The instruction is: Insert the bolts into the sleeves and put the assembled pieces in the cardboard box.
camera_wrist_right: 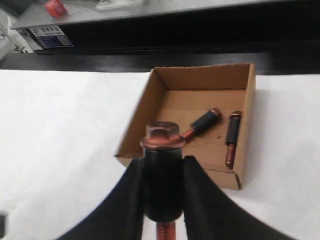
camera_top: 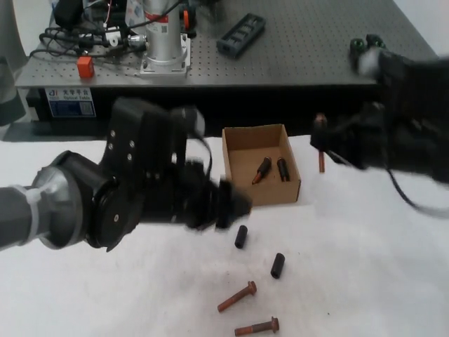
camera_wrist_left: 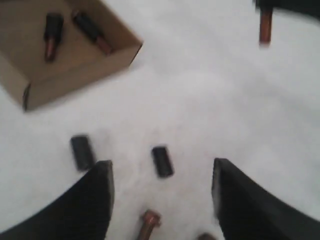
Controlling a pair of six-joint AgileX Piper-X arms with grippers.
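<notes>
Now my right pincer (camera_wrist_right: 163,170) grips a sleeved bolt (camera_wrist_right: 161,139), upright, just right of the cardboard box (camera_wrist_right: 142,117); my left pincer (camera_wrist_left: 162,166) gapes wide.

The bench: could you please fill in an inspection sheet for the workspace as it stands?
Surface: white cover.
Job's things: cardboard box holds two assembled pieces; two sleeves and two bolts lie loose in front.
Clutter: orange block and black rack on the perforated metal table behind.
Grippers: left gripper open over the sleeves; right gripper shut on a third assembled piece.
Cables: bundle on that table; one cable at the right arm.
Surroundings: metal column on that table.
</notes>
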